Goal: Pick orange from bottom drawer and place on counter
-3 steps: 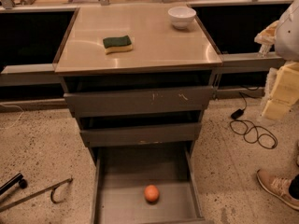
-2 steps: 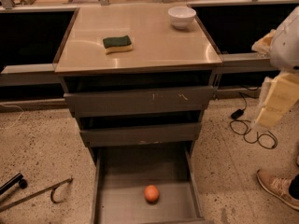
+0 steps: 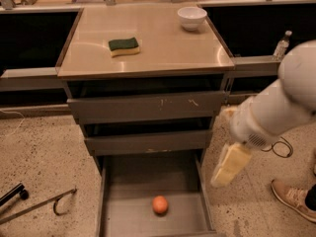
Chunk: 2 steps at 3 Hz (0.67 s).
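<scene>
The orange lies on the flat grey floor of the open bottom drawer, near its front and middle. The counter is the glossy beige top of the grey cabinet. My white arm comes in from the right, and its pale yellow gripper hangs pointing down beside the cabinet's right side, just outside the drawer's right wall. It is above and to the right of the orange and holds nothing that I can see.
A green-and-yellow sponge and a white bowl sit on the counter. Two shallower drawers stand slightly open above the bottom one. A metal rod lies on the floor at left. A shoe, a cable and a bottle are at right.
My arm has swung in from the right edge toward the cabinet, and the gripper has come down and left beside the bottom drawer. The orange has not moved.
</scene>
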Motion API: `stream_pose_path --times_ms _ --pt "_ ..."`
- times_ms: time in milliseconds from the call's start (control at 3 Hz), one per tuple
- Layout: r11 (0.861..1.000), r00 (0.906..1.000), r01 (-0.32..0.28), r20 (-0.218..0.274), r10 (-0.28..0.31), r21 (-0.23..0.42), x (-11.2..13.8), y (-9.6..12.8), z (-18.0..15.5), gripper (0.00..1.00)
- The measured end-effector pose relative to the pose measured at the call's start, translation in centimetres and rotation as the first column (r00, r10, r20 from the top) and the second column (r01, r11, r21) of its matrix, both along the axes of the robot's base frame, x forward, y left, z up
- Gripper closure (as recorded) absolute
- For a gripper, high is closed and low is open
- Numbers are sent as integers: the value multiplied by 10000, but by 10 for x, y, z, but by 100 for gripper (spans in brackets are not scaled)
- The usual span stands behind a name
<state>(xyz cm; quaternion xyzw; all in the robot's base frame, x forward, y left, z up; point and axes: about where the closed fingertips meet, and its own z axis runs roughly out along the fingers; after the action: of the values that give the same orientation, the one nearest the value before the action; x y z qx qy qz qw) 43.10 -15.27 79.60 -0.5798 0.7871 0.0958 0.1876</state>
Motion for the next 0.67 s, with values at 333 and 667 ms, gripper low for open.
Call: stream_pose_path --times_ms 333,667 --pt "9962 9972 585 -509 -553 642 -16 22 -105 0" --pt "9962 9972 586 -510 -553 644 -16 22 -105 0"
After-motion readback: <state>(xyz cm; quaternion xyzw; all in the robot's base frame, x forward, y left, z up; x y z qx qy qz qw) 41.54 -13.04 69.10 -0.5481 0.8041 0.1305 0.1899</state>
